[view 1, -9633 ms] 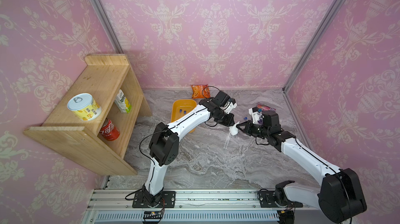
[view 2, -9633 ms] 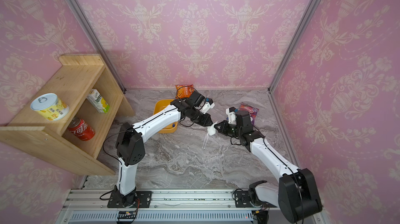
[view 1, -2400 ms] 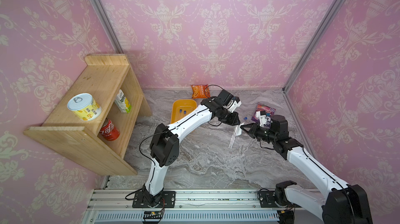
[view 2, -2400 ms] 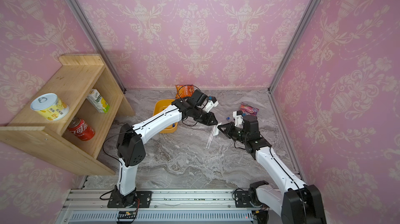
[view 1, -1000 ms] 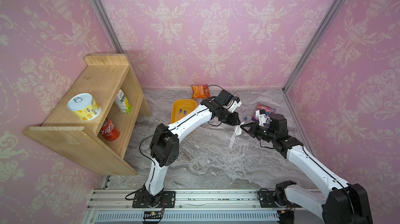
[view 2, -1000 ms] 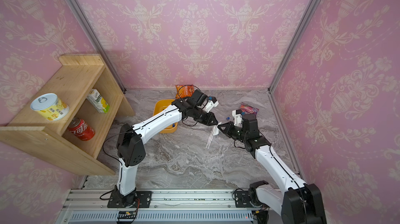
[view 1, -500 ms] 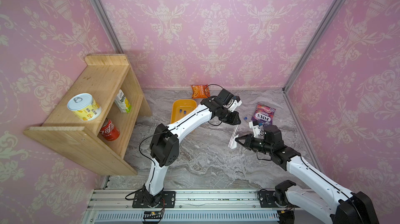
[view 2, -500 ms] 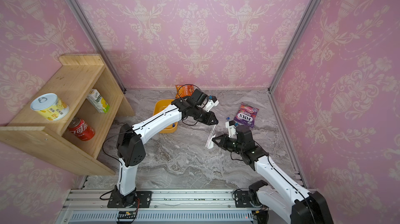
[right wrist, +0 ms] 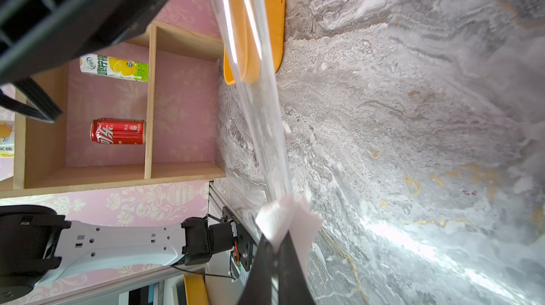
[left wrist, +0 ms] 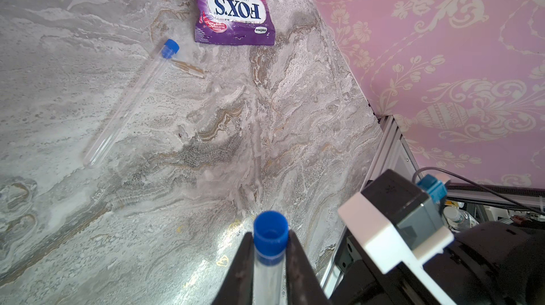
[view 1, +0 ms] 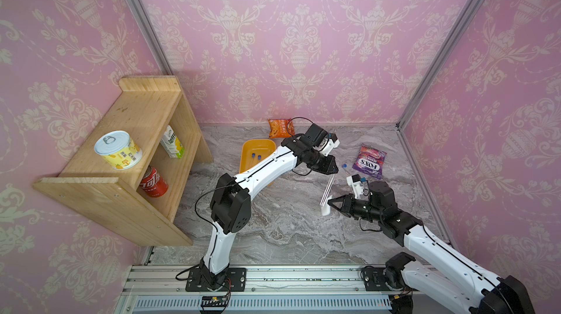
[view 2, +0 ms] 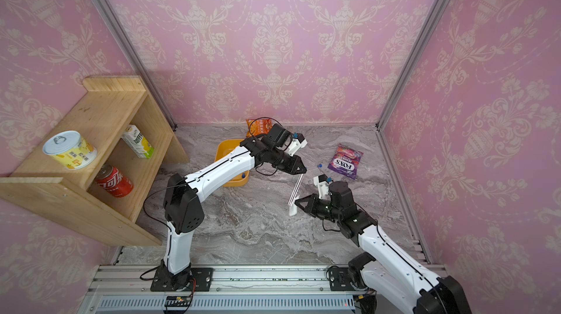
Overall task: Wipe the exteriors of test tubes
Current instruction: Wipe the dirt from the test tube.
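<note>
Above veined marble tabletop (view 1: 273, 230) | slender clear tube (view 1: 328, 189) | folded white wipe (view 1: 325, 210)

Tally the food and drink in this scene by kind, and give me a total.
Cans: 2, the yellow tin and the red cola can
Cartons: 1, the drink carton
Snack bags: 2, the orange bag and the purple candy bag
Total: 5

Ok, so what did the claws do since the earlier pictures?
The right claw, pinching the white wipe, slid down the test tube to its bottom end, nearer the robot's base. The left claw kept holding the tube's capped end; everything else stayed.
</note>
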`<state>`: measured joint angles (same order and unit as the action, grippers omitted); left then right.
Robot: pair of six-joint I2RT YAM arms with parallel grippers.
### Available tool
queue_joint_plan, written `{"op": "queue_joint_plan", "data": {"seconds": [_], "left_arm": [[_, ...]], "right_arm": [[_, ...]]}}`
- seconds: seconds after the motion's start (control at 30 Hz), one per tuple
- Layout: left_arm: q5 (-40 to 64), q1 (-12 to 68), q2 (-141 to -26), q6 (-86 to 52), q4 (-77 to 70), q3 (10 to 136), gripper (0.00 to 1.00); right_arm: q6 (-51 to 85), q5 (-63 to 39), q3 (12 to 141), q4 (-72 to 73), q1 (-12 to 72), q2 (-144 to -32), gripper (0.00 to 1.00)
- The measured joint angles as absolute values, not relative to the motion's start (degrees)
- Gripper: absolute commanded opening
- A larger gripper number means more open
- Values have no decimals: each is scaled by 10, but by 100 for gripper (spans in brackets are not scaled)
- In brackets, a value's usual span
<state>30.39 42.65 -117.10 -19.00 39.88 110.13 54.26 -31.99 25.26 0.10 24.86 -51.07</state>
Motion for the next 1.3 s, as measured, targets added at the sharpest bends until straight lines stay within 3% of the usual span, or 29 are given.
{"op": "queue_joint_plan", "data": {"seconds": [0.83,1.3], "left_arm": [[304,425,-1171,-190,399,1102,20],[312,425,-1171,-190,399,1102,20]], "right_arm": [[538,-351,255,-38,258,-490,0],[468,-281,311,-86,258,-509,0]]}}
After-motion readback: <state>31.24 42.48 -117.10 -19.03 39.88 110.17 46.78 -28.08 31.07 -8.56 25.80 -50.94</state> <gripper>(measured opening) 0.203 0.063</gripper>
